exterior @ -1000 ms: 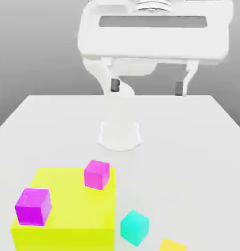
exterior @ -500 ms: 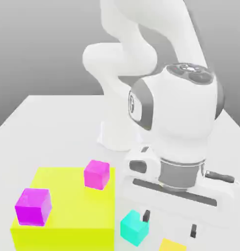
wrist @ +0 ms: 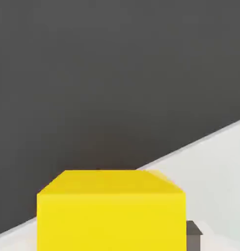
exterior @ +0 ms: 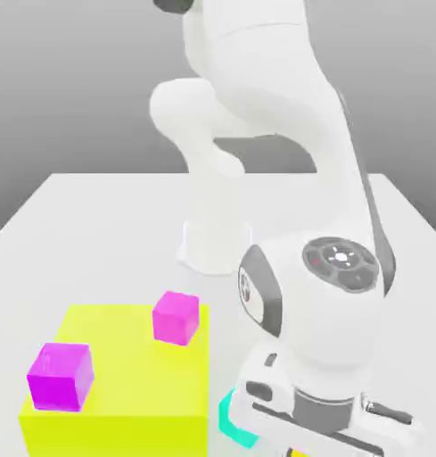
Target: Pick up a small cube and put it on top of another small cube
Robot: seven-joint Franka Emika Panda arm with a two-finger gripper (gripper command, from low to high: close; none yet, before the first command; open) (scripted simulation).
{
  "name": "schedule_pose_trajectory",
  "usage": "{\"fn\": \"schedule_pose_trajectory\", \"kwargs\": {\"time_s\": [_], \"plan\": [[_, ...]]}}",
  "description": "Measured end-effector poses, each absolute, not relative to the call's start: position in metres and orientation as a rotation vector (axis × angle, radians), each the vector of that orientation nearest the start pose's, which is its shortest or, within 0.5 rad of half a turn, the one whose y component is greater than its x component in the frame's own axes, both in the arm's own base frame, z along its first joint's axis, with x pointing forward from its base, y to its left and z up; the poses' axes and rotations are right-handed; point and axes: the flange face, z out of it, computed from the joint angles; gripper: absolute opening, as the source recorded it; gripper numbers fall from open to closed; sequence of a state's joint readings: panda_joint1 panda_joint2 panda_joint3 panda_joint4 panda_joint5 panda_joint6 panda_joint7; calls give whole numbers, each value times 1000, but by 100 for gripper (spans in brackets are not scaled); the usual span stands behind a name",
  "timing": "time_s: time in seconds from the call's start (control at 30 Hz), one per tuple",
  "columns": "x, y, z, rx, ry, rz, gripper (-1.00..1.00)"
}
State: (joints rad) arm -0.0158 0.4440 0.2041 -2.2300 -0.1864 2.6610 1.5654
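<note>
Your arm [exterior: 283, 134] has dropped from high above the table [exterior: 96, 214] to its near edge, so the pick is under way. Large yellow block [exterior: 123, 375] with two magenta cubes [exterior: 176, 317] sits off to the hand's side, on the exterior view's left. Gripper went from spread to pinched on the small yellow cube [wrist: 112, 211], between its fingers; teal cube [exterior: 228, 418] just beside. Judged: lift next, then stack

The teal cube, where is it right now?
In the exterior view the teal cube sits on the white table near the bottom edge, just to the view's right of the big yellow block, mostly hidden behind the robot hand.
</note>
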Motion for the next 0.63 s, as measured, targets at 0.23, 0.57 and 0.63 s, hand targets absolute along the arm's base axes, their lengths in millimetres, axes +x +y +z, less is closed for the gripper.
{"fn": "schedule_pose_trajectory", "kwargs": {"time_s": [0.23, 0.57, 0.63], "plan": [[537, -33, 269, -2224, 2260, -28, -100], [483, -184, 303, -1687, 2648, 0, 100], [483, -184, 303, -1687, 2648, 0, 100]]}}
